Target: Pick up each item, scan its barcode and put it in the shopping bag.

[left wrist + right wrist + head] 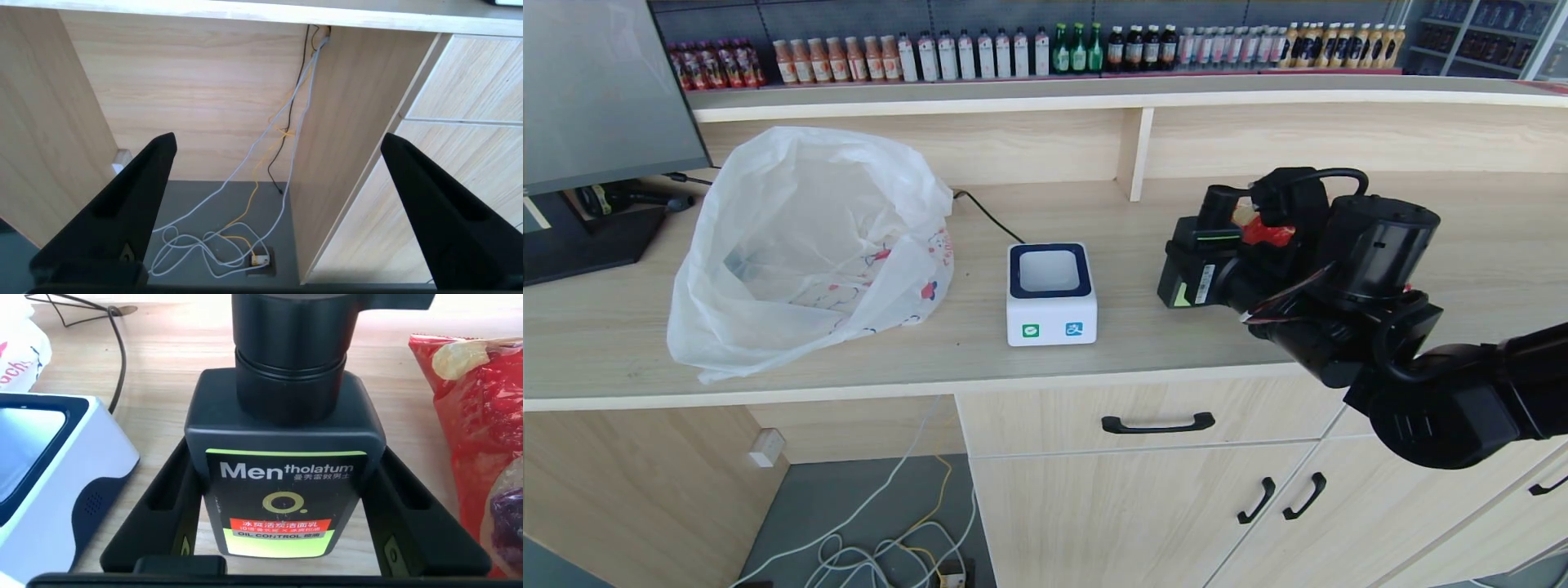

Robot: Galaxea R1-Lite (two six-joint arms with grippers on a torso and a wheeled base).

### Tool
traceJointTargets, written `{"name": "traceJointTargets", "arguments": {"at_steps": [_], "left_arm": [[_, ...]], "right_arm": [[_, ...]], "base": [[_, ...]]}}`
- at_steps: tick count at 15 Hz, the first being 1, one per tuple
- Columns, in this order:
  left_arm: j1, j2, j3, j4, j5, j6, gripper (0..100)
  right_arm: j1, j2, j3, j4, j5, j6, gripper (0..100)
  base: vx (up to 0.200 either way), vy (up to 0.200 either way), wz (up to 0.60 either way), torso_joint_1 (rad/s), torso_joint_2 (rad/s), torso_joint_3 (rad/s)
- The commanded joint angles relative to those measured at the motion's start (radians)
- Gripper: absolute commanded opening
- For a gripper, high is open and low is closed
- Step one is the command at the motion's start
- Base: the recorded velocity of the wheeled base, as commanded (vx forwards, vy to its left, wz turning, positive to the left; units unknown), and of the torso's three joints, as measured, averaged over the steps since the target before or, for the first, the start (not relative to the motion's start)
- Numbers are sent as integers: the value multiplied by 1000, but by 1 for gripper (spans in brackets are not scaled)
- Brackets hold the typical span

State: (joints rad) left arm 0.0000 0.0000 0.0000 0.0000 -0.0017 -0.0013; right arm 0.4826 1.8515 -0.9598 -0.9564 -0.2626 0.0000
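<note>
Our right gripper (286, 457) is clamped on a black bottle (1199, 260) with a round cap, one finger on each flat side; it sits over the surface (1135, 220) toward the right end, just beside the scanner (1051, 292); we cannot tell whether the bottle is clear of the wood. A red snack packet (478, 433) lies just behind it, nearer the back edge; the shopping bag (809, 237) stands open toward the left end, well apart from the bottle. Our left gripper (279, 143) is held out in front of the counter with its fingers wide apart, over loose cables (237, 237) on the floor.

We judge the step in hand to be the scan; the bottle is held but not yet over the scanner's window, which faces up near the front edge. To do it well we should lift enough to clear the scanner's rim; carry the bottle across level; then turn the wrist so the barcode side faces down into the window. We cannot make out the barcode, so a slow roll over the glass seems wise; the printed front faces the wrist camera. The grip looks low on the body, so quick swings might let it slip.
</note>
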Motion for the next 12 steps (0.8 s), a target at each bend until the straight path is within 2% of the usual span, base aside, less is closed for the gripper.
{"name": "traceJointTargets", "arguments": {"at_steps": [1,4,8,12], "left_arm": [[0,0,0,0,0,0,100],[0,0,0,0,0,0,100],[0,0,0,0,0,0,100],[0,0,0,0,0,0,100]], "right_arm": [[1,-15,-2,-2,0,0,0],[2,-44,18,-4,3,0,0],[1,-67,52,-15,112,0,0],[2,-104,92,-18,144,6,0]], "base": [[0,0,0,0,0,0],[0,0,0,0,0,0],[0,0,0,0,0,0],[0,0,0,0,0,0]]}}
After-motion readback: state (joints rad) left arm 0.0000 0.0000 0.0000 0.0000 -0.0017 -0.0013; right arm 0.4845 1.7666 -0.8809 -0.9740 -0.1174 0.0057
